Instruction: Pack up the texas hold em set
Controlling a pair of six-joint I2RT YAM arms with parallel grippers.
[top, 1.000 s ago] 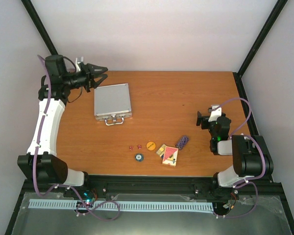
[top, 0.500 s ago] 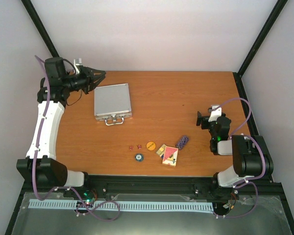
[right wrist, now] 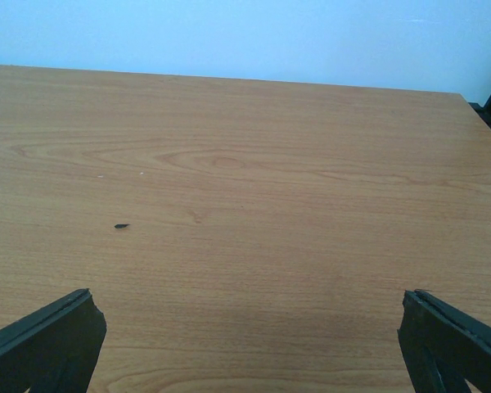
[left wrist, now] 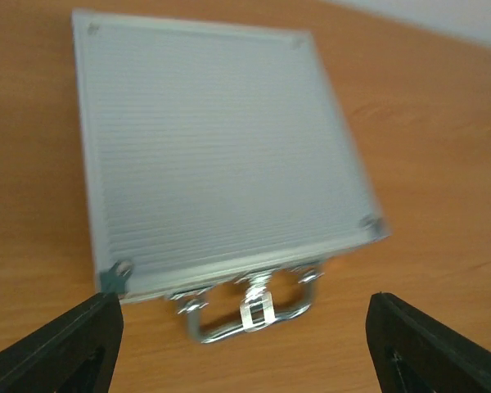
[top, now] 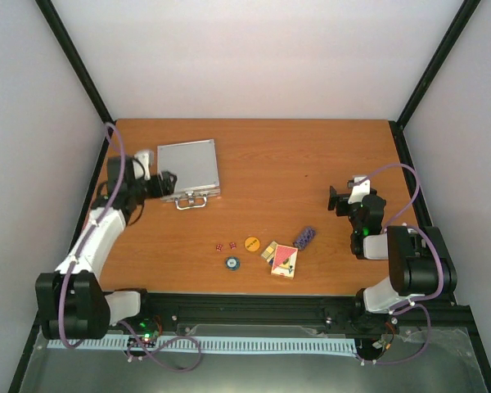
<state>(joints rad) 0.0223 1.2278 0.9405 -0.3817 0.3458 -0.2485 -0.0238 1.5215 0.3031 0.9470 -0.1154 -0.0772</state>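
The silver case (top: 188,166) lies shut and flat at the table's back left, its handle (top: 192,201) toward the near edge. My left gripper (top: 167,183) is raised above the table at the case's near-left corner, open. In the left wrist view the case (left wrist: 213,155) fills the frame, the handle (left wrist: 250,315) lies between the spread fingers (left wrist: 69,348), and nothing is held. Two red dice (top: 223,246), an orange disc (top: 251,243), a dark blue chip (top: 232,263), two card decks (top: 283,261) and a purple chip stack (top: 304,237) lie near the front. My right gripper (top: 337,201) is open over bare wood (right wrist: 245,246).
The black frame rail (top: 405,155) runs along the table's right edge beside the right arm. White walls enclose the back and sides. A small dark speck (right wrist: 121,226) marks the wood ahead of the right gripper.
My left arm has swung from the far left corner down to the case's near-left corner. Its gripper shut and then opened wide. The right arm has not moved.
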